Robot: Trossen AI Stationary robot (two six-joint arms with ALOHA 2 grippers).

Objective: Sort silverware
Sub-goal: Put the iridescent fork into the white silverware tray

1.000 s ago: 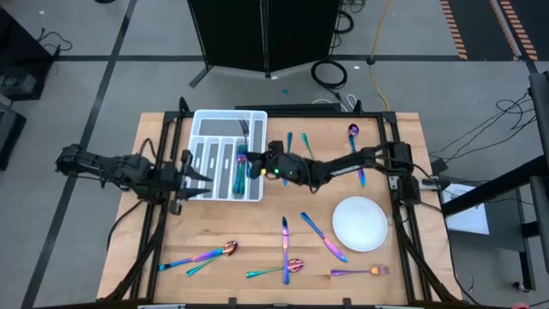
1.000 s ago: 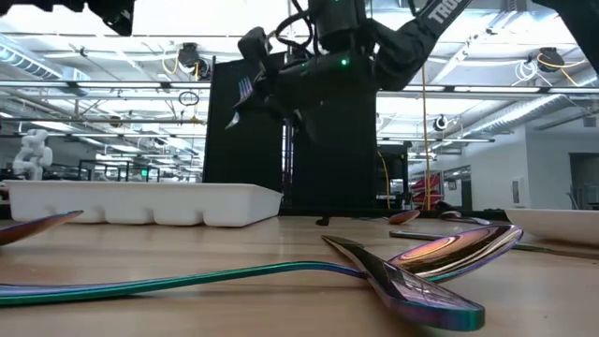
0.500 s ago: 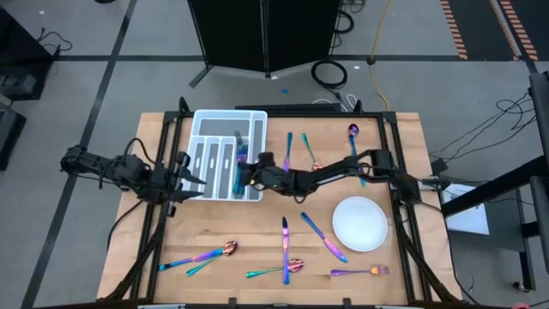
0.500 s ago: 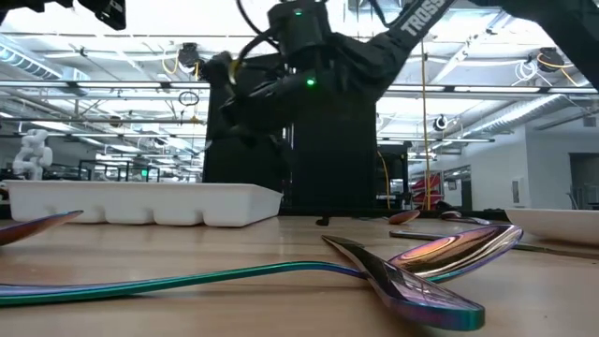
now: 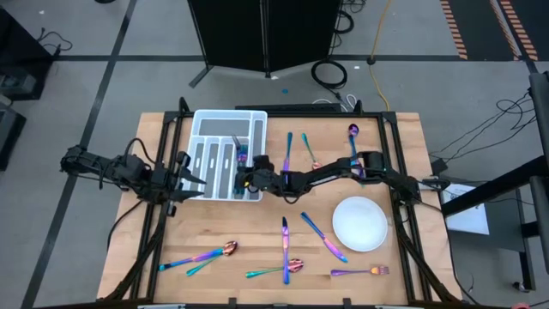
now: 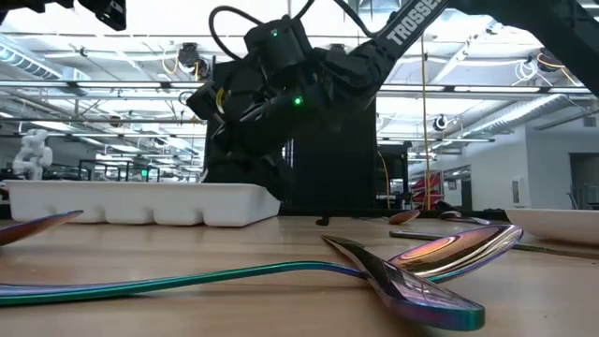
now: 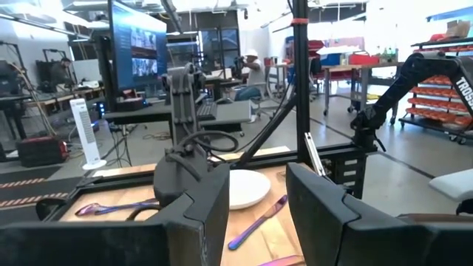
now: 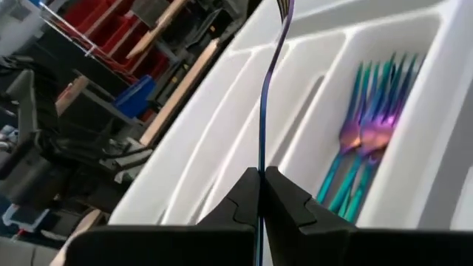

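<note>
R gripper (image 8: 260, 193) clenched on utensil handle (image 8: 267, 96), tray (image 8: 222, 111) divider ahead of fingertips. L gripper (image 7: 251, 214) released, clear room ahead.

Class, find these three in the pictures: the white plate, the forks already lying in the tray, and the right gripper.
white plate (image 5: 360, 223), high view, centre of the plate.
forks in the tray (image 8: 366, 140), right wrist view, where the handles meet the tines.
right gripper (image 8: 260, 193), right wrist view, between its fingers, shut on a thin handle.
</note>
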